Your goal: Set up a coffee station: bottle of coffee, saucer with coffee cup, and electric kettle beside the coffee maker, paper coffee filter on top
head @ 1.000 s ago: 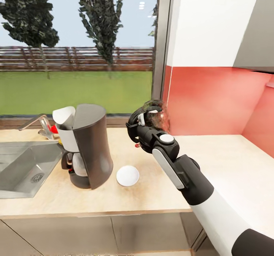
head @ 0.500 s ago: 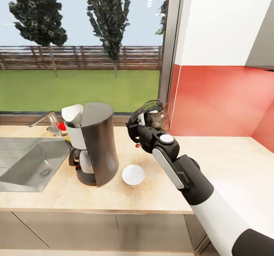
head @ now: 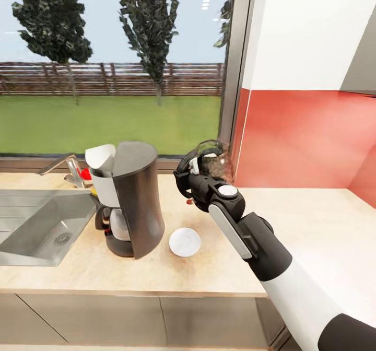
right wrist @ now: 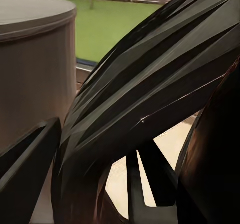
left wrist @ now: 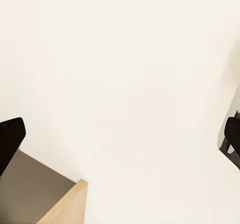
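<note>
The coffee maker [head: 129, 199] stands upright on the desk [head: 292, 220] beside the sink [head: 31, 225], its curved dark back toward the saucer [head: 184, 242] and its carafe side toward the sink. The paper coffee filter [head: 100, 159] sits in its top, open mouth up. The saucer lies flat just beside the machine's base.

The right claw [head: 194, 171] holds the electric kettle [head: 211, 160] in the air by its black loop handle, above the desk and near the red wall, the glass body upright. The right wrist view brings that handle [right wrist: 150, 99] up close, with the coffee maker's grey back [right wrist: 35, 64] beside it.

In the left wrist view the left claw's fingers [left wrist: 10, 139] stand wide apart, holding nothing.
</note>
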`<state>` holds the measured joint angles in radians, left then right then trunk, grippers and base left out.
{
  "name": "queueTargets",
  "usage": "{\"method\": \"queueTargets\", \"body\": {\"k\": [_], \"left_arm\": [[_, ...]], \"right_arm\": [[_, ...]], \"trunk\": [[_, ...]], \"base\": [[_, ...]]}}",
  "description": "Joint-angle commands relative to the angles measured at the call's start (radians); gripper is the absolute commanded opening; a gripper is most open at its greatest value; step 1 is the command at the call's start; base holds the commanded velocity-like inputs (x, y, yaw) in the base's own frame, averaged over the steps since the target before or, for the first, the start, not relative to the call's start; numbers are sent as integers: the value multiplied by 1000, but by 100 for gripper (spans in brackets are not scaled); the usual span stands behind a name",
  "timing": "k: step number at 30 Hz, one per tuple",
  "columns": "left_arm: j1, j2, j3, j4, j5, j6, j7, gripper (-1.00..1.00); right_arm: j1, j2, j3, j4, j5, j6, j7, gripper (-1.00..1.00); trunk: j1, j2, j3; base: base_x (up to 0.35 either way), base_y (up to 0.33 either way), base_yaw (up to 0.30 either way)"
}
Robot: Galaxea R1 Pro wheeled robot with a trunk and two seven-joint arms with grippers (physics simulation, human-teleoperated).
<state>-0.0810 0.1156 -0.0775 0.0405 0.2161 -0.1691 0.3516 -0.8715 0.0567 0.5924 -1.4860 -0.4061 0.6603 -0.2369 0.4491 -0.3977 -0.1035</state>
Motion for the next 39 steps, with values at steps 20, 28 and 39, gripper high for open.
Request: {"method": "queueTargets", "body": {"k": [20, 28, 39], "left_arm": [[-2, -1, -8, 4, 8, -9, 0, 100], [-2, -1, -8, 4, 8, -9, 0, 100], [-2, -1, -8, 4, 8, -9, 0, 100]], "right_arm": [[3, 0, 1, 59, -10, 2, -10, -100], [22, 1, 1, 81, -10, -19, -11, -100], [25, 6, 1, 149, -10, -222, -8, -100]], "trunk": [[1, -2, -7], [1, -2, -7], [1, -2, -7]], "base": [[43, 36, 26], [0, 0, 1], [0, 0, 0]]}}
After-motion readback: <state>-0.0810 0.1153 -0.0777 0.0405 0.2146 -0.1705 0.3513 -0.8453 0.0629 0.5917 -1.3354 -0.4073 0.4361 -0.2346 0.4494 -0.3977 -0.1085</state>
